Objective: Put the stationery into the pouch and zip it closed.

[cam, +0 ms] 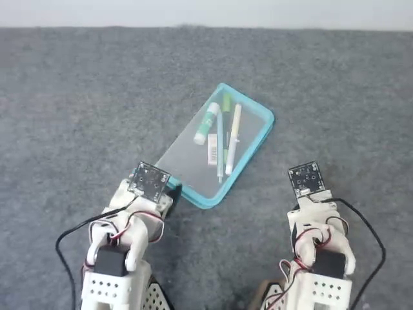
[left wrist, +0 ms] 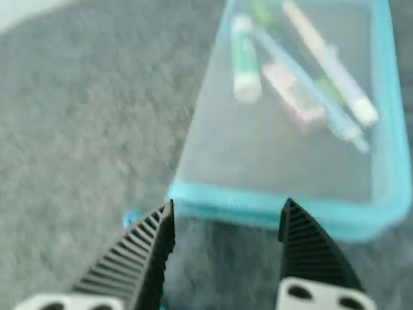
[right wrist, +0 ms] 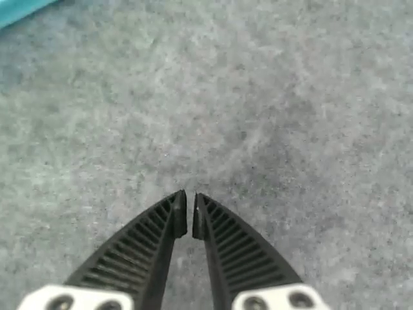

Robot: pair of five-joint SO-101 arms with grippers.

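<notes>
Pouch of clear plastic with a teal rim lies slantwise on the grey, felt-like worktop, the biggest thing in sight. Both white arms rise from the near edge. The left arm stands at the pouch's near short end, and the right arm stands well apart from it, over bare grey.

The left pincer has its fingers spread wide, just short of the teal rim of the pouch. The right pincer has its tips drawn together on nothing, with a corner of the pouch far off.

Inside, at the far end, lie a white pen, a blue pen, a green-and-white glue stick and a small barcoded piece, close together.

The left arm's camera block covers the pouch's near corner from above. Whether the zip is drawn I cannot tell.
</notes>
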